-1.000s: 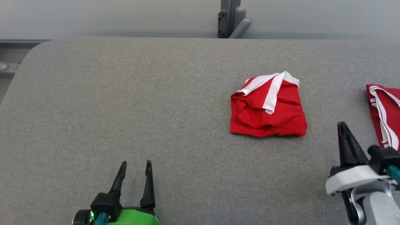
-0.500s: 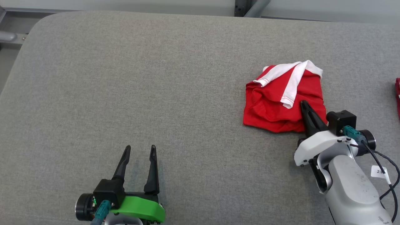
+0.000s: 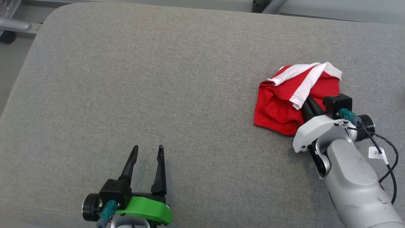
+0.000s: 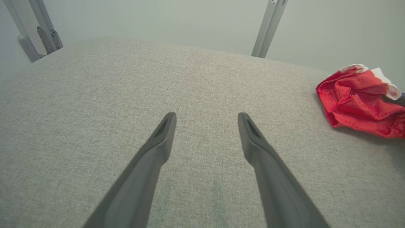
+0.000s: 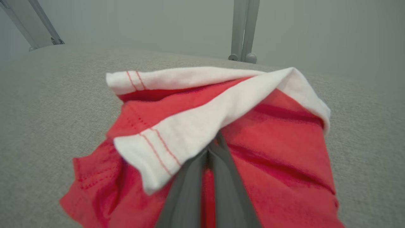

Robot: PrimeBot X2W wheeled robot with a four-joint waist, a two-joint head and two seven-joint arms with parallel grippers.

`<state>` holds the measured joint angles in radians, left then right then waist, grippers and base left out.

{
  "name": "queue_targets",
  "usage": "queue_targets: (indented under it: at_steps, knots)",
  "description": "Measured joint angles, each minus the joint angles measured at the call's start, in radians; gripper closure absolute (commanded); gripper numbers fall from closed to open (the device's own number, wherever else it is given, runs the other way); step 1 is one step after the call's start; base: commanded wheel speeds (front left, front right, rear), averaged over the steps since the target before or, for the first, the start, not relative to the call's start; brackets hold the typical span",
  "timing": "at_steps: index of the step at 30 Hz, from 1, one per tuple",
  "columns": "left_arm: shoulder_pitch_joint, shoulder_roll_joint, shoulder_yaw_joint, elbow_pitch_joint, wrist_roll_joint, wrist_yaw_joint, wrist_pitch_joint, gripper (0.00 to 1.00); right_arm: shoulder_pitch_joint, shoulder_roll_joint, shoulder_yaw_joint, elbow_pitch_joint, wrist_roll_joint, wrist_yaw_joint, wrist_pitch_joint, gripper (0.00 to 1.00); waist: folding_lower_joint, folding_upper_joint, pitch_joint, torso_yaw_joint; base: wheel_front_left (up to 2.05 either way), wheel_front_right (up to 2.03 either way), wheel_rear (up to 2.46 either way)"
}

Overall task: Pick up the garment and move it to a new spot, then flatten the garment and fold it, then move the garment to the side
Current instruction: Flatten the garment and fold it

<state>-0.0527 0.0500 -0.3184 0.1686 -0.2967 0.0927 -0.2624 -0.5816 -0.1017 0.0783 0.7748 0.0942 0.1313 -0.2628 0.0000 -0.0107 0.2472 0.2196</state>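
Tabletop (image 3: 158,79): grey woven cloth, spread under both arms.
Left gripper (image 3: 148,147): nearest, low over the cloth, fingers apart and holding nothing.
Right gripper (image 3: 308,103): fingers pressed together, tips tucked under the white band (image 3: 308,80); I cannot tell whether cloth is caught between them.
Garment (image 3: 278,107): red, folded into a rough packet at the table's right.
Handling: probably light, limp and quick to sag; a thick fold or hem looks the safest place to pinch.
Metal posts (image 5: 243,28): behind the far edge.

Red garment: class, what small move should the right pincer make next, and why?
Probably push it a little further away: the right pincer looks shut and pressed against the garment beneath its white band, and the garment lies folded on the table.
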Motion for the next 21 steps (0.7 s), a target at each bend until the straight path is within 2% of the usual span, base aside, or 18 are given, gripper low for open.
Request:
queue_targets:
  at_steps: [8,21]
  knots:
    - [-0.015,0.000,-0.021,0.002,-0.016,0.001,0.000,0.00,-0.100,-0.024,0.030,0.124,0.032,0.000,0.008,1.00,0.0000,0.0000,0.001,0.045,0.00,0.00,0.00]
    - [-0.019,0.000,-0.069,0.011,-0.061,0.014,0.000,0.00,-0.270,-0.066,0.056,0.278,0.047,0.000,0.082,1.00,0.0000,0.0000,0.006,0.143,0.00,0.00,0.00]
